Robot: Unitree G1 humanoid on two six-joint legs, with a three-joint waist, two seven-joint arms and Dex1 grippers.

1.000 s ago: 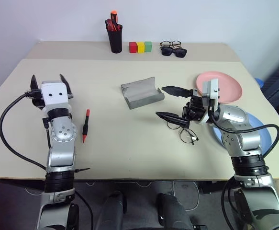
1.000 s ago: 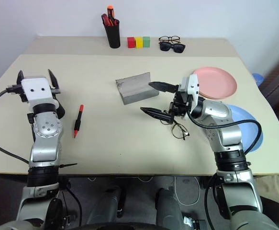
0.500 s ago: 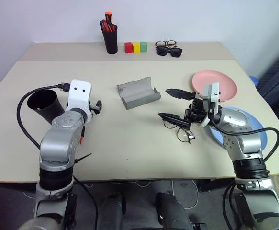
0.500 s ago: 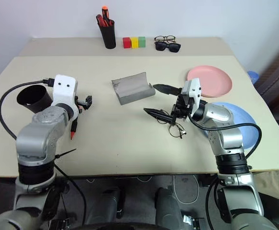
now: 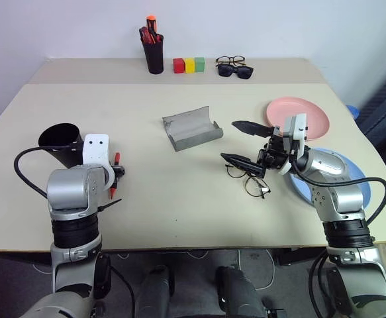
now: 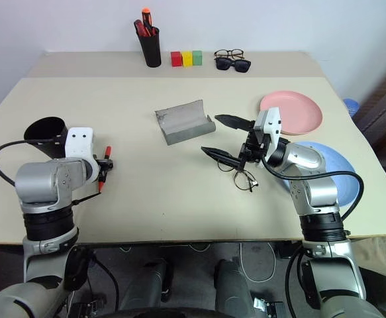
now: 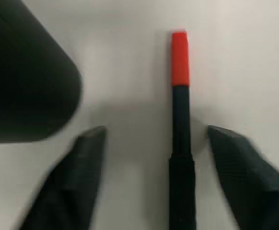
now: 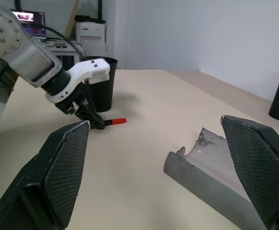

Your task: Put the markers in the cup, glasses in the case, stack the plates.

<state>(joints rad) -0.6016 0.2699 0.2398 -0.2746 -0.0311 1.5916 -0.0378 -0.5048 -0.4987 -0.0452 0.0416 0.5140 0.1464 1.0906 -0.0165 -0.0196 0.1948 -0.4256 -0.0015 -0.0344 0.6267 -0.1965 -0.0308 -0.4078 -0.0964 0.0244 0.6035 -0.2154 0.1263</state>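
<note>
beige desk point(image 5: 179, 199) | grey oblong hard-shell case point(image 5: 193, 129) lay open mid-desk | wire-frame glasses point(image 5: 249, 180) under spread right fingers point(image 5: 240, 141) | left fingers point(image 7: 151, 139) apart, straddling red-and-black marker point(image 7: 180, 115) beside matte black cup point(image 5: 60, 142)

Your left end effector point(image 7: 149, 143) straddles the marker point(image 7: 180, 96) with open tabletop point(image 5: 179, 192) either side of each finger; the cup point(image 5: 59, 140) stands close on its far left and blocks a swing that way. The middle of the tabletop is bare from near edge to the case point(image 5: 191, 128). Your right end effector point(image 5: 240, 142) hangs spread wide above the glasses point(image 5: 249, 180), the case to its far left, the plates point(image 5: 305, 114) crowding the right.
</note>
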